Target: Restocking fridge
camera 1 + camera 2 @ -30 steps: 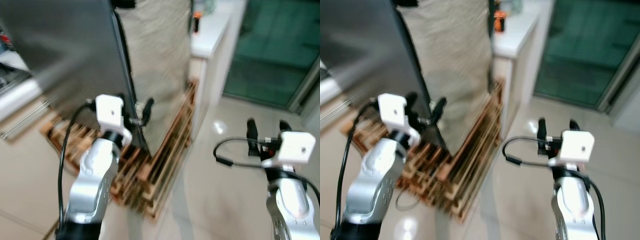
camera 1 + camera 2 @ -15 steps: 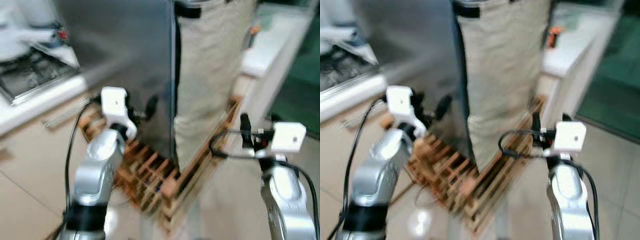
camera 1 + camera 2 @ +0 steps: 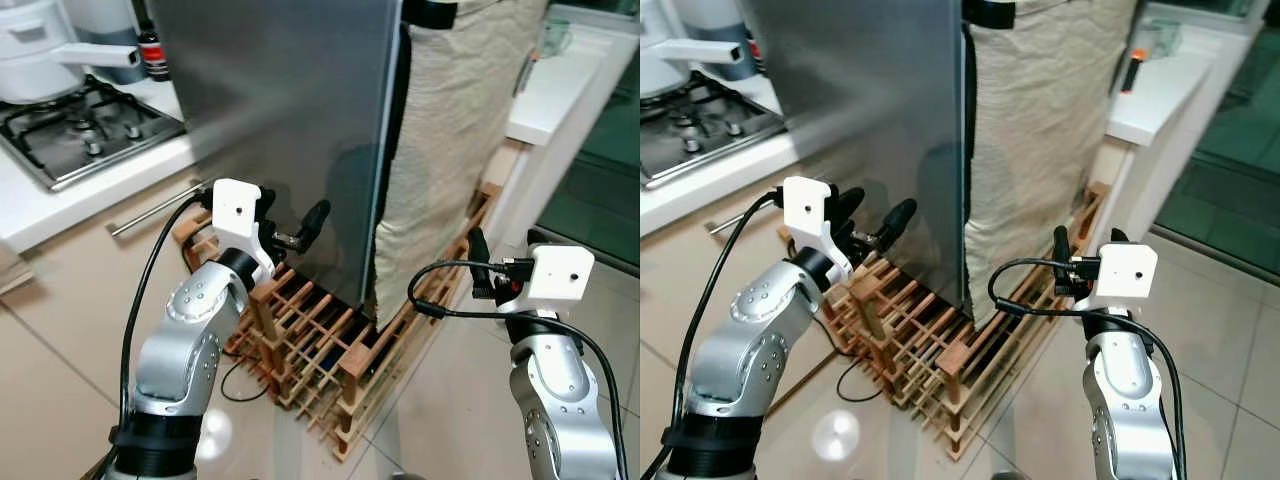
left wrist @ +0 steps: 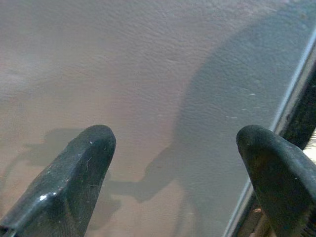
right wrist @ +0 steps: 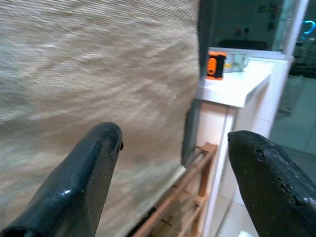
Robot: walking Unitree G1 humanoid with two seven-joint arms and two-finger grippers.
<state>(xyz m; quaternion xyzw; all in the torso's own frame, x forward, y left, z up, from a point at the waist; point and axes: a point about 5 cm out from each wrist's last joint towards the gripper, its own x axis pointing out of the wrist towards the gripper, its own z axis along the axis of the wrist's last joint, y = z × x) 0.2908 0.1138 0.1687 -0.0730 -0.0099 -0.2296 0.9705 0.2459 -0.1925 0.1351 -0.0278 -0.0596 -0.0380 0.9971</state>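
Facing one steel fridge (image 3: 290, 130) — two tools, left (image 3: 290, 232) and right (image 3: 487, 270), both spread.

Head stereo pair looks down, both sharing tall grey steel fridge door (image 3: 290, 120); left wrist camera close against it.

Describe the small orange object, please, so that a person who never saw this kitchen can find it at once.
Start at the tall grey fridge whose side is draped with a beige cloth. To the right of the cloth runs a white counter, and the orange object stands on it beside a clear glass. It is the one bright orange thing there, with a dark part on it.
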